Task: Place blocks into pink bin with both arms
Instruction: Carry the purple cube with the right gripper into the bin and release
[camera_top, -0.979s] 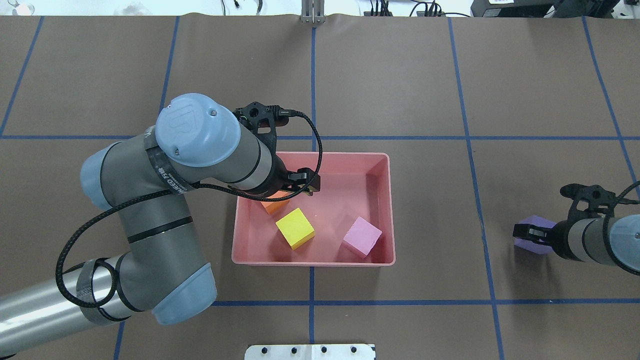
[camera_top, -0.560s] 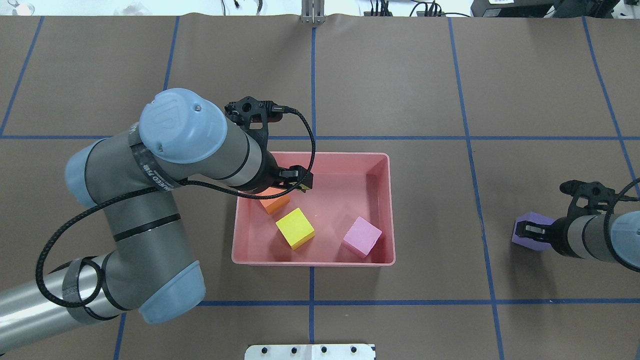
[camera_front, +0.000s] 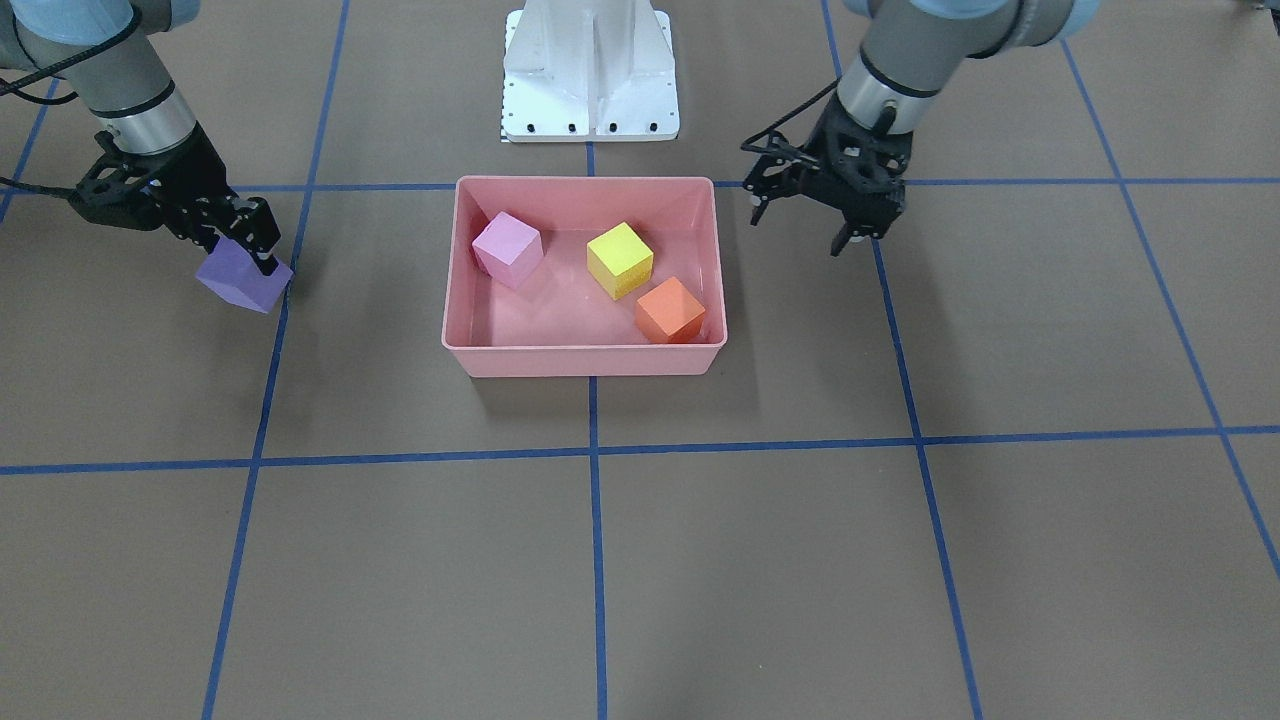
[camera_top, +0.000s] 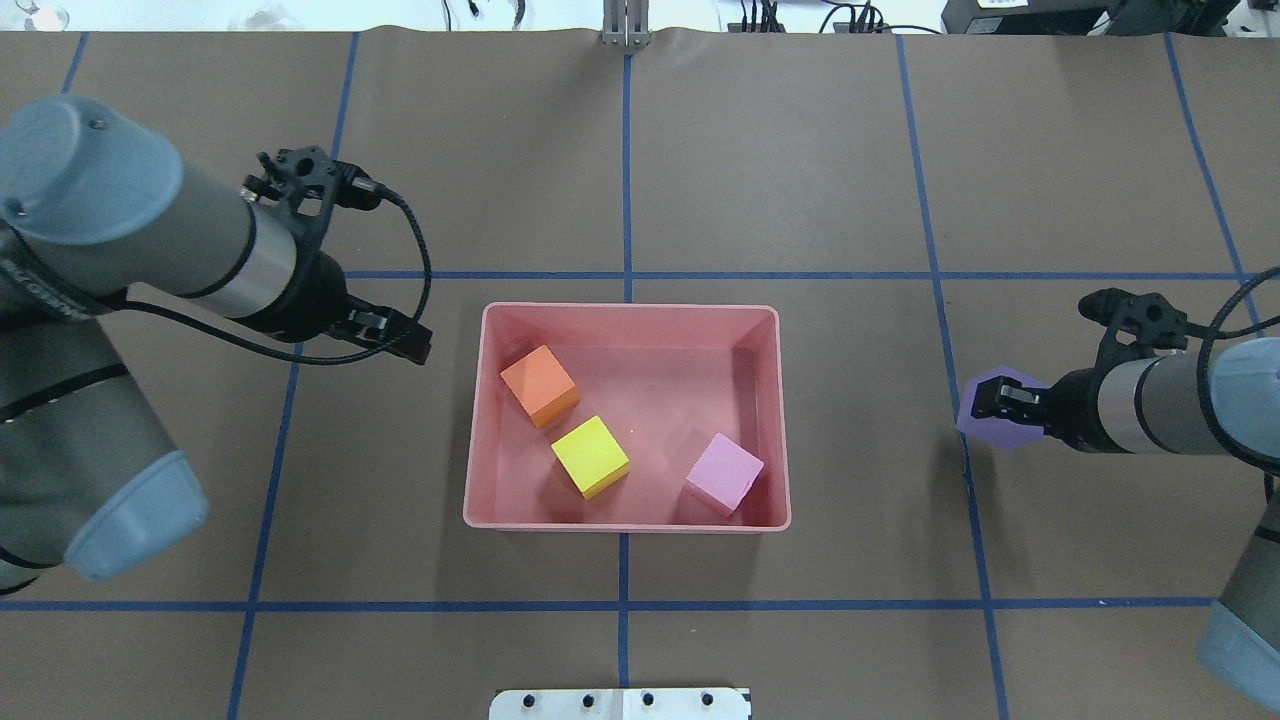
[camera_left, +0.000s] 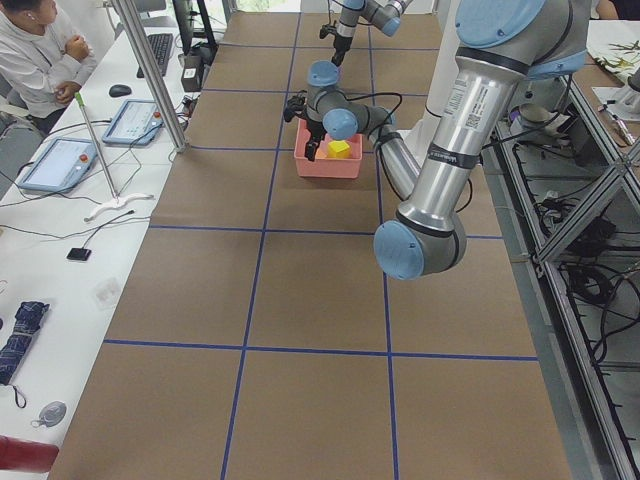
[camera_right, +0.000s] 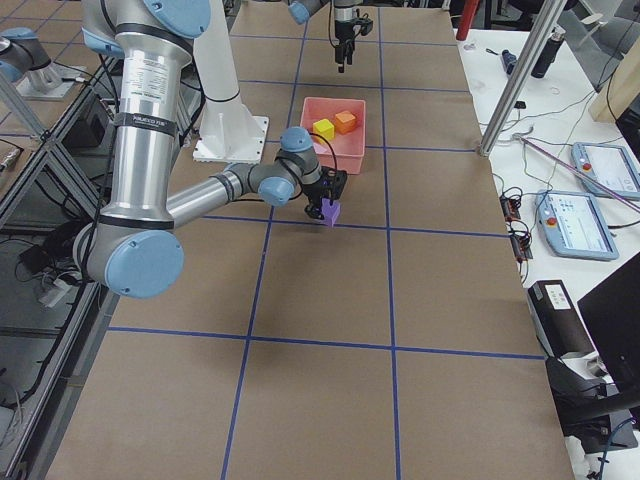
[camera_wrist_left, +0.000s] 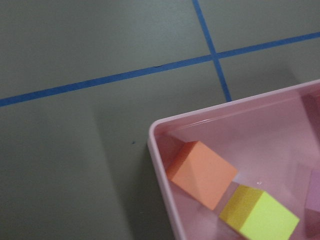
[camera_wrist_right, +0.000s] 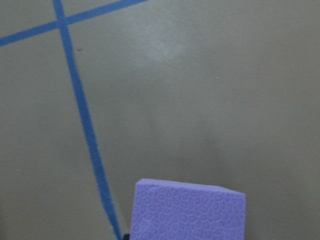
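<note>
The pink bin stands mid-table, also in the front view. In it lie the orange cube, the yellow cube and the light pink cube. My left gripper is open and empty, just left of the bin and above the table; in the front view its fingers are spread. Its wrist view shows the bin's corner with the orange cube. My right gripper is shut on the purple cube, held above the table right of the bin, also in the right wrist view.
The white pedestal base stands at the robot's side of the table. Blue tape lines cross the brown surface. A metal post rises at the far edge. A side bench with tablets lies beyond it.
My left gripper has drawn back to the left out of the bin, leaving the orange cube in it. My right gripper has carried the purple cube left, nearer the bin.
</note>
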